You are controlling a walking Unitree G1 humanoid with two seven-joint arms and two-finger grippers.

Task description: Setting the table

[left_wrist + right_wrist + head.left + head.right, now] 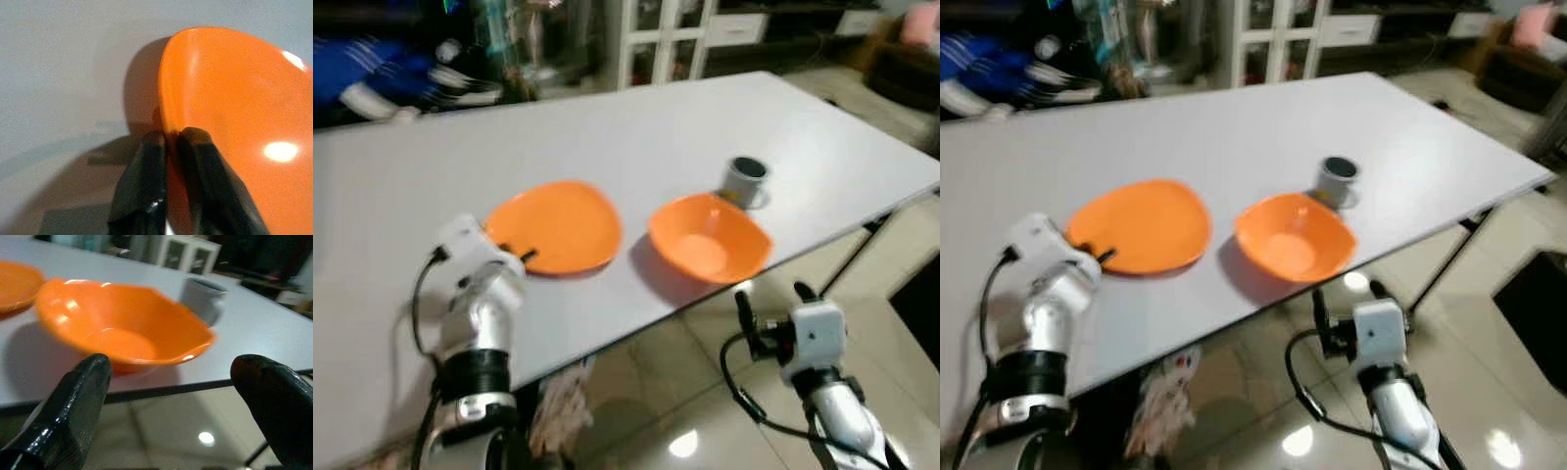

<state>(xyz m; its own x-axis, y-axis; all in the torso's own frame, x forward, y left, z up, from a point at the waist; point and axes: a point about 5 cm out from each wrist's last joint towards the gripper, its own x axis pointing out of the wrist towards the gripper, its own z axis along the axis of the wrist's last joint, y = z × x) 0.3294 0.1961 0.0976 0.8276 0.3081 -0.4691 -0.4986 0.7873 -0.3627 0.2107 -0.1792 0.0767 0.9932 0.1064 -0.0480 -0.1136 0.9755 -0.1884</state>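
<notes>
The left pincer [516,254] is at the lower left of the head view, at the near rim of the plate [556,225]. In the left wrist view its two black fingers [146,186] are pressed close together on the plate's edge, one on each side of the rim, so it is clamped on the plate. The plate lies flat on the desk [636,137], a little left of the centre of the frame.

The right pincer [770,301] is at the lower right of the head view, below the desk edge and over the floor [705,392]. Its fingers [73,406] stand wide apart in the right wrist view and hold nothing. The bowl [710,238] sits on the desk just beyond it, near the desk's front edge, apart from the pincer. The cup [745,180] stands upright just behind the bowl, toward the right of the frame.

The plate is orange, smooth and glossy, shallow, with a rounded, slightly squarish outline. The bowl is the same orange, deeper, with a rounded square rim and bright reflections inside. The cup is grey with a dark inside. The desk top is plain, matte, light grey with a thin dark edge. The floor is of shiny pale tiles that reflect a lamp. White cabinets [661,39] stand at the top of the frame, and something blue and blurred is at the upper left.
</notes>
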